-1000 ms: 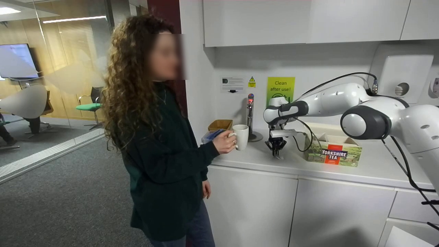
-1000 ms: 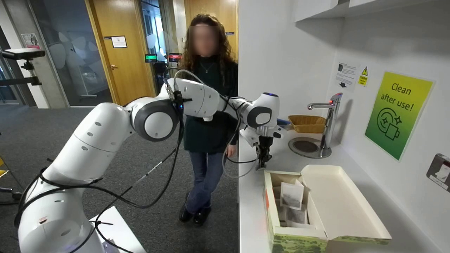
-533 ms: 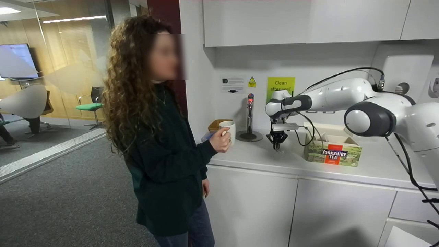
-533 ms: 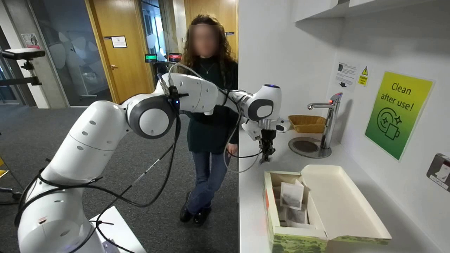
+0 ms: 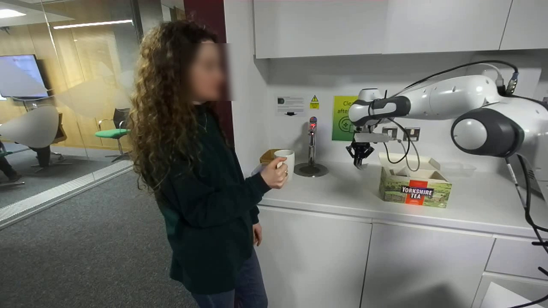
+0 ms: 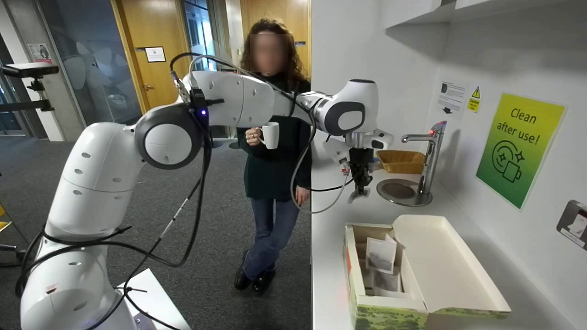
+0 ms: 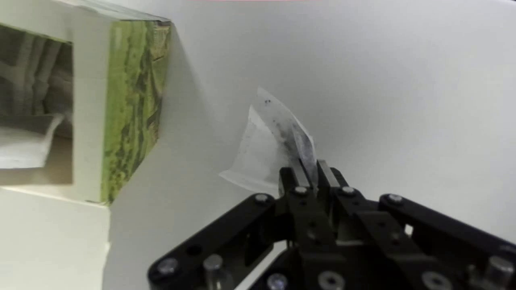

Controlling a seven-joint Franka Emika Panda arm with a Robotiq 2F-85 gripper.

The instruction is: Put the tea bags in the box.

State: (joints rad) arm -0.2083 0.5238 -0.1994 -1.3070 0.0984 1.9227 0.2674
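Tea bag [image 7: 266, 151], pale and creased, with dark specks showing, is pinched in the Robotiq gripper [image 7: 313, 177] near the centre of the wrist view, its loose part fanning toward the upper left; whether it is one folded bag or two, I cannot tell. The gripper hangs above the white countertop [image 6: 328, 266], right of centre in both exterior views, apart from the Yorkshire Tea box [image 5: 415, 191]. More tea bags [image 6: 380, 255] lie inside that box, which sits at the lower right of an exterior view with its lid [image 6: 449, 268] folded back, and shows in part at the left of the wrist view. In both exterior views a woman [image 5: 201, 184] holds a white mug [image 6: 271, 136], near a woven basket [image 6: 401, 162].
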